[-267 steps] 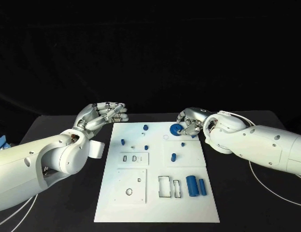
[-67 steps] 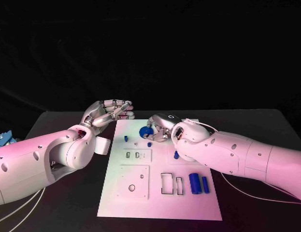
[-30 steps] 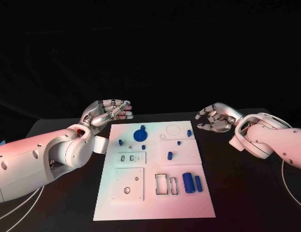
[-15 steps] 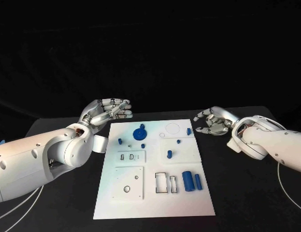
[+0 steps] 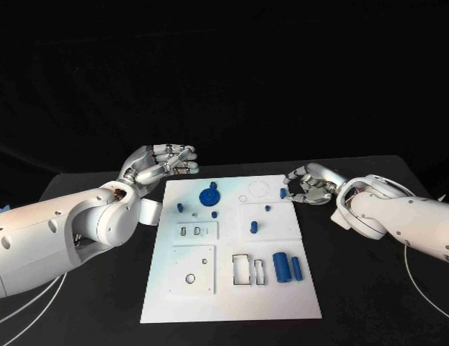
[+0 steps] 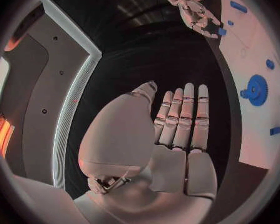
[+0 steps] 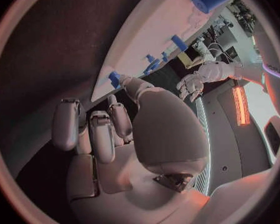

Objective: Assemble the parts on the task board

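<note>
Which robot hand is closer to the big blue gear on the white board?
The left hand. It hovers just past the task board's far left corner, a short way from the blue gear. The right hand is off the board's far right edge, beside a small blue peg, farther from the gear.

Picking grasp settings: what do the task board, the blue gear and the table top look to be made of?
Task board: looks like rigid white plastic or painted sheet, matte, with crisp cut-out slots.
Blue gear: likely moulded or printed plastic; uniform saturated blue, dull sheen.
Table: black, matte, no reflections; could be cloth or a coated panel, can't tell.
</note>
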Controlling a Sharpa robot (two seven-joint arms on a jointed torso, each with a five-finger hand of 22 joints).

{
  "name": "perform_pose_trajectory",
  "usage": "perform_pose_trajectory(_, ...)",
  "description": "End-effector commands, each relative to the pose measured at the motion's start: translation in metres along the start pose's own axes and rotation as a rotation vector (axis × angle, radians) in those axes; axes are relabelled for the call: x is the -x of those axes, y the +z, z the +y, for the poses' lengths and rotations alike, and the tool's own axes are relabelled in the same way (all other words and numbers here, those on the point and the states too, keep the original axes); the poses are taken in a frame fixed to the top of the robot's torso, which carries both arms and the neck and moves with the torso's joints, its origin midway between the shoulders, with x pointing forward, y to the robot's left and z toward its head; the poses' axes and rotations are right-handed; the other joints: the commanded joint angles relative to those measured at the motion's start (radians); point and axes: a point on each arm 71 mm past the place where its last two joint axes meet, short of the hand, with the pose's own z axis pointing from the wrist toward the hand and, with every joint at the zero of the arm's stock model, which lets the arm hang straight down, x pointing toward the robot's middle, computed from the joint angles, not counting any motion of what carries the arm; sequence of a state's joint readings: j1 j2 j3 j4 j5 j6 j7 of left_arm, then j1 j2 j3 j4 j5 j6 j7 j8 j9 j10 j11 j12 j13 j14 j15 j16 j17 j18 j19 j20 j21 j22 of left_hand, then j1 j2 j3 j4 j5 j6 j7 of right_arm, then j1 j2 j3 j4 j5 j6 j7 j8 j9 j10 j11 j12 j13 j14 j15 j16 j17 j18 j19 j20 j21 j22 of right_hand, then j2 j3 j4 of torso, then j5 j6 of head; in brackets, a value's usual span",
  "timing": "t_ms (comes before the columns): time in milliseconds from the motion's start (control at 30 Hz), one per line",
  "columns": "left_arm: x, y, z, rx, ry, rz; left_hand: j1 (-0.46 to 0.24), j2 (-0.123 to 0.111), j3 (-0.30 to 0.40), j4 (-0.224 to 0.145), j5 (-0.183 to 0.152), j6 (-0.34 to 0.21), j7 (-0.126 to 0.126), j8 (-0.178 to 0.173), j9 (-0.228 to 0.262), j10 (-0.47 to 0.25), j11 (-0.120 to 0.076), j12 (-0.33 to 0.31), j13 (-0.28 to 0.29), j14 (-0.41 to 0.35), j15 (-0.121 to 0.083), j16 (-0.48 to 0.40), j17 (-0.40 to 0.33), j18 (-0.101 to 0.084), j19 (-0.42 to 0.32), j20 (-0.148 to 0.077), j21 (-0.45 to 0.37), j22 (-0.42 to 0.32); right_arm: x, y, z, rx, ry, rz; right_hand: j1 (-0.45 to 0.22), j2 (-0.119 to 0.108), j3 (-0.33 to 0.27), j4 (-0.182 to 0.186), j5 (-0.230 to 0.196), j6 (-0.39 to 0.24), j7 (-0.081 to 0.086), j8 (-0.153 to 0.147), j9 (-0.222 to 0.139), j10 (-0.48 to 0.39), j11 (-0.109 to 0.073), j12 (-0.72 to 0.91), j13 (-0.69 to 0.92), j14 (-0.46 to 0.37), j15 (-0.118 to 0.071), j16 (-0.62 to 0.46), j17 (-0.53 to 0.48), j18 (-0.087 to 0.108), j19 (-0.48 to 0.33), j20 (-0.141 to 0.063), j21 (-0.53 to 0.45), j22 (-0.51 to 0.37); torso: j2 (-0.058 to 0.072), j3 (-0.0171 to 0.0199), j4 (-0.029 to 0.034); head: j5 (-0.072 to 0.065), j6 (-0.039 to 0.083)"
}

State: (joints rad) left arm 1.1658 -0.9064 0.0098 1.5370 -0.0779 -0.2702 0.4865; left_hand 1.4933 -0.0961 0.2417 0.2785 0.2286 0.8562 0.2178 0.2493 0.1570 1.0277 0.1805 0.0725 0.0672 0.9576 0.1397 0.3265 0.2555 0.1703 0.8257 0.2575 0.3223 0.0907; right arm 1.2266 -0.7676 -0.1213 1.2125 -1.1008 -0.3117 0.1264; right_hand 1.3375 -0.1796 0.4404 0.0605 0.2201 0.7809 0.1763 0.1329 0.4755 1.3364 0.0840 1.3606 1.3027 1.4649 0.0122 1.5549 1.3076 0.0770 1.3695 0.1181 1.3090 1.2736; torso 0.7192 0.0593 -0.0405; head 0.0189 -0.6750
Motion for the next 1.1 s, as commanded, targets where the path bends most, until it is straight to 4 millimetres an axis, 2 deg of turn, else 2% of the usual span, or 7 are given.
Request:
perform_pose_trajectory(33, -0.0021, 0.0007, -0.0009, -0.008, -0.013, 0.018, 0.0, -0.006, 0.007, -0.001, -0.004, -0.009, 0.027, -0.003, -0.001, 0.001, 0.007, -0.006, 0.0, -0.007, 0.003, -0.006, 0.001, 0.013, 0.001, 0.006, -0.006, -0.001, -0.0024, 0.0014, 0.0006, -0.004, -0.021, 0.007, -0.007, -0.004, -0.002, 0.0, -0.004, -0.007, 0.003, -0.005, -0.001, 0.002, 0.009, -0.001, 0.002, 0.094, 0.005, 0.002, 0.215, 0.003, 0.0, 0.002, -0.002, 0.001, 0.0, -0.0003, -0.0017, 0.002, 0.0)
perform_pose_trajectory(200, -0.0022, 0.001, -0.0006, -0.007, -0.013, 0.018, 0.0, -0.006, 0.007, -0.001, -0.004, -0.009, 0.027, -0.003, -0.001, 0.001, 0.007, -0.006, 0.0, -0.007, 0.003, -0.006, 0.001, 0.013, 0.001, 0.006, -0.006, -0.001, -0.004, 0.0034, 0.002, -0.004, -0.022, 0.005, -0.01, 0.005, 0.0, 0.003, -0.002, 0.006, 0.007, 0.0, 0.001, 0.007, 0.012, 0.005, 0.008, 0.095, 0.009, 0.003, 0.216, 0.002, 0.002, 0.005, 0.0, 0.004, 0.0, 0.0007, -0.001, 0.002, 0.002)
perform_pose_trajectory(433, -0.0023, 0.0014, -0.0003, -0.007, -0.014, 0.019, 0.001, -0.008, 0.011, -0.002, -0.003, -0.008, 0.027, -0.004, -0.001, 0.002, 0.007, -0.006, 0.0, -0.009, 0.003, -0.008, 0.002, 0.013, 0.001, 0.007, -0.008, -0.002, -0.0056, 0.0057, 0.0033, -0.006, -0.021, 0.007, -0.019, 0.019, 0.004, 0.008, -0.003, 0.036, 0.012, 0.012, 0.006, 0.024, 0.017, 0.023, 0.028, 0.095, 0.013, 0.003, 0.219, 0.001, 0.005, 0.009, 0.002, 0.008, 0.0, 0.0001, -0.0005, 0.001, -0.004)
perform_pose_trajectory(1100, -0.0026, 0.0019, -0.0001, -0.007, -0.013, 0.018, 0.001, -0.008, 0.011, -0.002, -0.003, -0.008, 0.027, -0.004, -0.001, 0.002, 0.007, -0.006, 0.0, -0.009, 0.003, -0.008, 0.002, 0.013, 0.001, 0.007, -0.008, -0.002, -0.01, 0.0089, 0.0062, -0.01, -0.028, 0.027, -0.022, 0.021, 0.006, 0.007, -0.009, 0.061, 0.01, 0.02, 0.008, 0.03, 0.016, 0.03, 0.034, 0.096, 0.013, 0.004, 0.222, 0.001, 0.008, 0.01, 0.005, 0.012, 0.0, 0.0016, -0.0019, 0.001, -0.006)
